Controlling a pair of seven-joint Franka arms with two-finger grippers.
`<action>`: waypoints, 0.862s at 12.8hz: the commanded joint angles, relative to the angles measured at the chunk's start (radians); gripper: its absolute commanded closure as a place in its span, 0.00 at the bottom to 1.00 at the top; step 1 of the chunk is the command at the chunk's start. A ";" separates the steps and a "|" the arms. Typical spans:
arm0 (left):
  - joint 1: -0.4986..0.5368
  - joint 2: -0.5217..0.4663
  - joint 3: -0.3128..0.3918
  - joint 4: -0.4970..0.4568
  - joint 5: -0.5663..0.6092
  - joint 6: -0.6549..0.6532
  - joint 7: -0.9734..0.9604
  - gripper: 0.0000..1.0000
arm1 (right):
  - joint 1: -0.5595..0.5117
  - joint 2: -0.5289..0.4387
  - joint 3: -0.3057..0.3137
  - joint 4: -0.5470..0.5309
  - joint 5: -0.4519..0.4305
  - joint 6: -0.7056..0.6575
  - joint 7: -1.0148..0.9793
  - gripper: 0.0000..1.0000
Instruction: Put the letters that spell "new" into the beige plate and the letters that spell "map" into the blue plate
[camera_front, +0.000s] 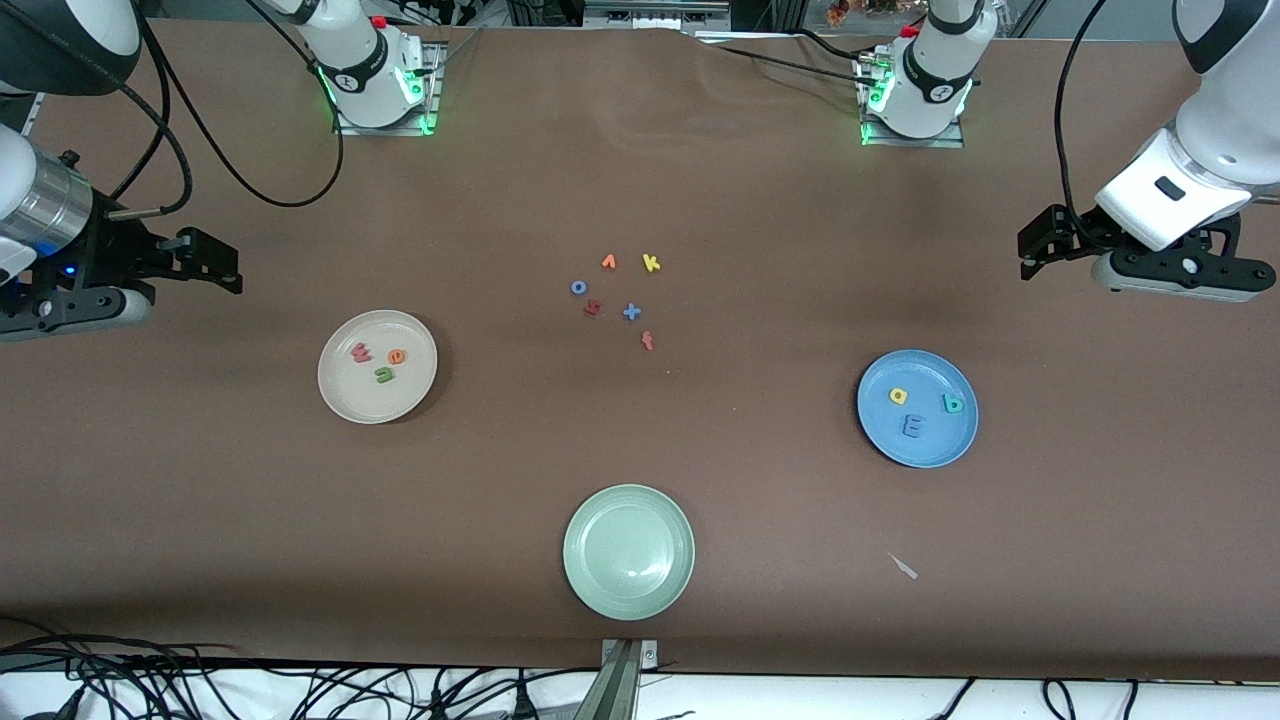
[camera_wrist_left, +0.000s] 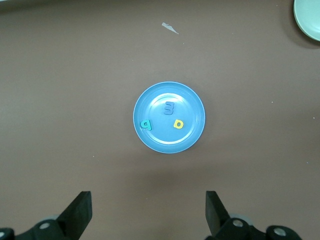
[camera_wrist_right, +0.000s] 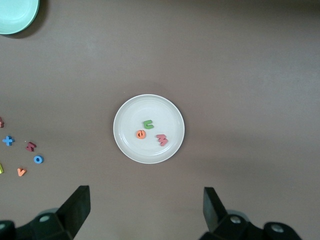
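Observation:
The beige plate (camera_front: 345, 390) lies toward the right arm's end of the table and holds the pinkish-red w (camera_front: 361, 352), the orange e (camera_front: 397, 356) and the green n (camera_front: 384, 375). Toward the left arm's end, the blue plate (camera_front: 935, 445) holds the yellow a (camera_front: 898, 396), the teal b (camera_front: 953, 404) and the blue m (camera_front: 911, 427). My right gripper (camera_front: 222, 265) hangs open and empty above the table beside the beige plate (camera_wrist_right: 130, 115). My left gripper (camera_front: 1030, 252) is also open and empty, raised beside the blue plate (camera_wrist_left: 190, 107).
A pale green plate (camera_front: 628, 550) sits near the front edge. Loose letters lie mid-table: orange v (camera_front: 608, 262), yellow k (camera_front: 651, 263), blue o (camera_front: 578, 287), a dark red letter (camera_front: 593, 308), blue x (camera_front: 631, 312), orange f (camera_front: 648, 341). A white scrap (camera_front: 904, 566) lies nearer the camera than the blue plate.

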 joint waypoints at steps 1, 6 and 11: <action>0.001 0.020 0.010 0.050 -0.042 -0.023 -0.011 0.00 | 0.002 0.008 0.001 0.025 -0.005 -0.018 0.001 0.00; -0.013 0.041 0.004 0.058 -0.039 -0.054 -0.011 0.00 | 0.000 0.008 0.001 0.025 -0.005 -0.019 0.001 0.00; -0.013 0.043 0.004 0.059 -0.041 -0.055 -0.012 0.00 | 0.000 0.008 0.001 0.025 -0.007 -0.018 0.001 0.00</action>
